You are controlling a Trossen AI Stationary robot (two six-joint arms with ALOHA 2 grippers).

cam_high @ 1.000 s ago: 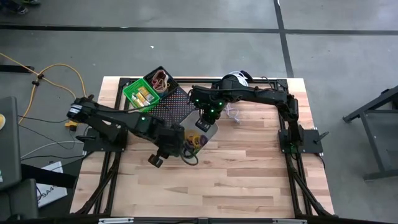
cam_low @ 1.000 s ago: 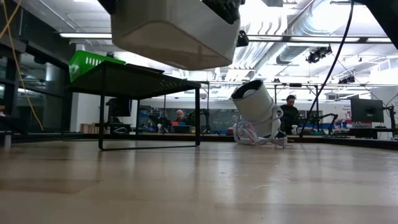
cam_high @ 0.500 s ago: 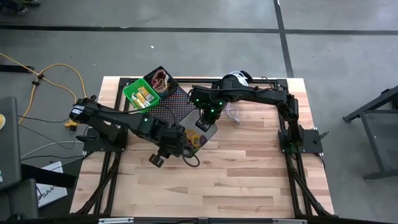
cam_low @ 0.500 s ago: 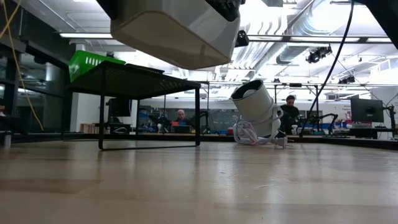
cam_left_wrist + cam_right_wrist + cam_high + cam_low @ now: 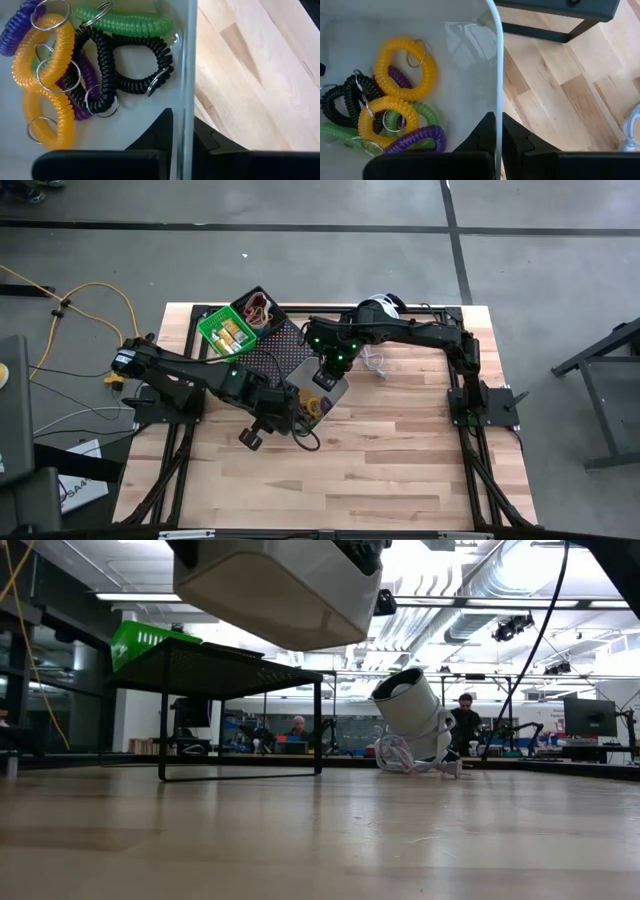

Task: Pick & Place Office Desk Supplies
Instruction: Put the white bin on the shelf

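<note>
A bin [image 5: 322,393] sits mid-table, off the tabletop [image 5: 320,840], with a heap of coiled loops [image 5: 395,117] inside. Just behind it to the left — the mesh rack [image 5: 268,345], with more bins [image 5: 240,325] at its far-left end. Far right of the rack lies the corded device [image 5: 412,725].

My worktop [image 5: 400,470] is pale wood planks. On it, far left, stands 1 black mesh rack [image 5: 225,665]; far centre lies 1 round white device [image 5: 410,710] with its cord [image 5: 400,755].

Left gripper [image 5: 183,135] closed onto grey bin [image 5: 187,60] wall; bin [image 5: 270,590] tilted slightly, edged left in low view.
</note>
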